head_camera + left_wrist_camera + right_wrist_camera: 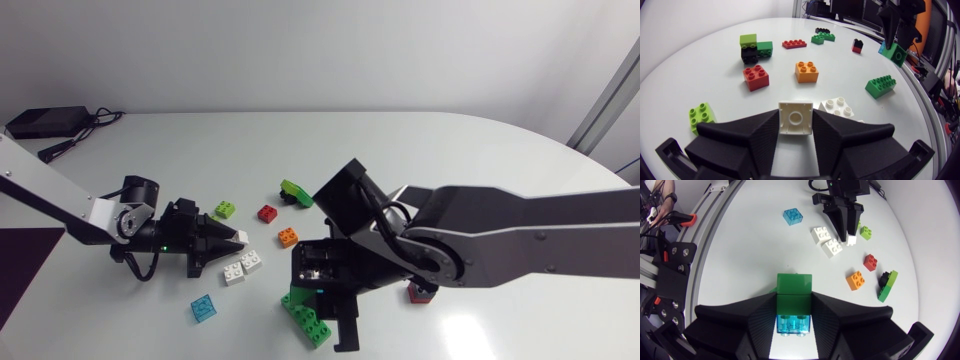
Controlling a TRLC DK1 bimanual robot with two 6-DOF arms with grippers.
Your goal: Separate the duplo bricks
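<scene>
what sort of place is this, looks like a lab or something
Probably a robotics lab bench: a left arm and a right arm over a white table strewn with duplo bricks, their jaws shut on a white brick and a green-and-blue stack.

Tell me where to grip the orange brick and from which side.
Probably best to pinch two opposite flat side walls, coming straight down from above: the orange brick lies flat, studs up, touching no other brick.
</scene>
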